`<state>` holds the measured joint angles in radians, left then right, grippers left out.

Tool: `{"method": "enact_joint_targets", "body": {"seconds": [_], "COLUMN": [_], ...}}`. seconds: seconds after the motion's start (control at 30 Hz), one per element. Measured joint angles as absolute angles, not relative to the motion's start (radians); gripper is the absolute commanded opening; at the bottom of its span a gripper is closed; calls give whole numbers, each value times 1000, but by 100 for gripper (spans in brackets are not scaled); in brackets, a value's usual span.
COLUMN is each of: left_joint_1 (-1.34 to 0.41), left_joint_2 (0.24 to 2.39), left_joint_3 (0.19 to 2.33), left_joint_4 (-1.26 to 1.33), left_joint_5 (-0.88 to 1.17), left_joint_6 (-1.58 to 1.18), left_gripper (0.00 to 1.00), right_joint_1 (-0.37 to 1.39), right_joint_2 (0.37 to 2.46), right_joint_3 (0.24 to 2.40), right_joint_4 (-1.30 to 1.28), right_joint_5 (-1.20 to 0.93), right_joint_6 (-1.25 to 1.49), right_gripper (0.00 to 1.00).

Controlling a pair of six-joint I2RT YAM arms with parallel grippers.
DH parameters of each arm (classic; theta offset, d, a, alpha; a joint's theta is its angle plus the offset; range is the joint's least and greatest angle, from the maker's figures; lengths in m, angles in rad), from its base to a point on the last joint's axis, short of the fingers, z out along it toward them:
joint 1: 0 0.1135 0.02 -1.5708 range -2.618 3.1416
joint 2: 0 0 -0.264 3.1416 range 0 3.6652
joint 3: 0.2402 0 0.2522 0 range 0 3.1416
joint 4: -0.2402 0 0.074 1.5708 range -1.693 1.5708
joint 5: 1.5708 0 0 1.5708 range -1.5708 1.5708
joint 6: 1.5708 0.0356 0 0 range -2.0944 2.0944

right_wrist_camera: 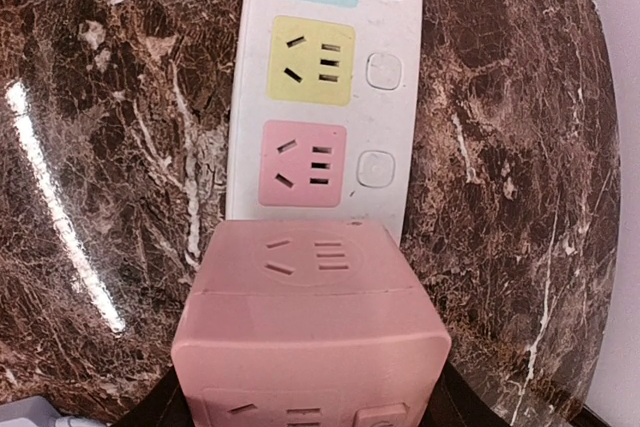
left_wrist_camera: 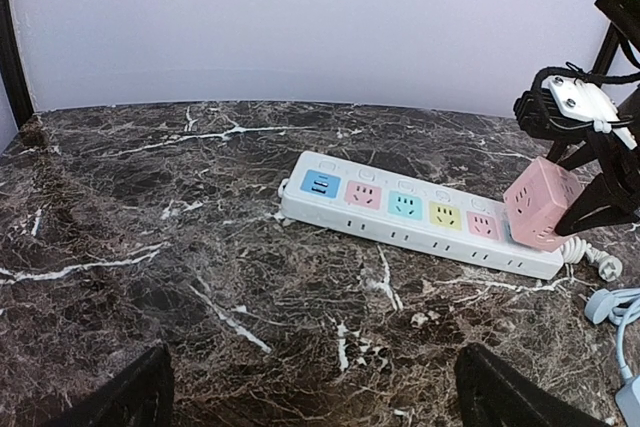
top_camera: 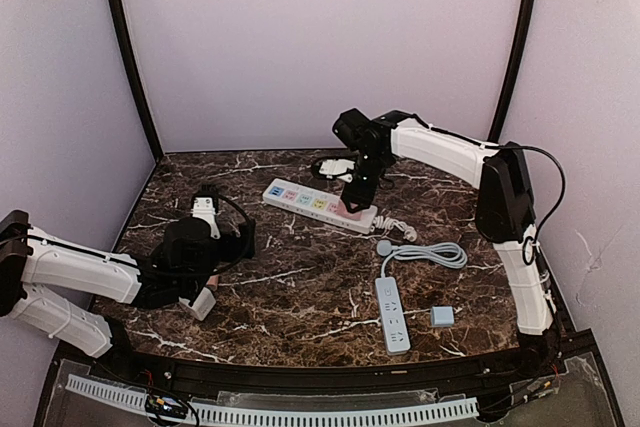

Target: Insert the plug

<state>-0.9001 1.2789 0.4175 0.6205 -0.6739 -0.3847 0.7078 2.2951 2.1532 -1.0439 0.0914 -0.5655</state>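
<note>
Grasping the pink cube adapter (left_wrist_camera: pixel 540 204), the right fingers (left_wrist_camera: pixel 598 209) hold it tilted over the end of the white power strip (left_wrist_camera: pixel 400 232), beside its pink socket (left_wrist_camera: pixel 483 225); the left fingers (left_wrist_camera: pixel 125 399) stand released, well apart.

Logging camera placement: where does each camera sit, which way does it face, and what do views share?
Top external: above, behind the bases, looking down on the table; both arms show.
Left wrist: low, facing the power strip; open left gripper at bottom.
Right wrist: looking down on the strip; right gripper holds the pink cube.
Shared: strip, cube.
</note>
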Motion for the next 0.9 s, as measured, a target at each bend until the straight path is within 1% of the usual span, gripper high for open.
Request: {"method": "enact_joint_targets", "body": {"seconds": [0.57, 0.9], "left_joint_1": [-900, -900], "left_joint_2": [1279, 1284], "left_joint_3": [411, 410], "left_joint_4": [624, 640], "left_joint_5": [-674, -674], "left_joint_6": [-378, -368], "left_gripper": [97, 97], "right_joint_1": [713, 723], "right_joint_2": [2297, 2368], "right_joint_3": [2124, 2231], "right_joint_4": [-1005, -1055], "right_joint_5": [99, 141], "right_joint_6": [-609, -646], "right_gripper": [0, 0]}}
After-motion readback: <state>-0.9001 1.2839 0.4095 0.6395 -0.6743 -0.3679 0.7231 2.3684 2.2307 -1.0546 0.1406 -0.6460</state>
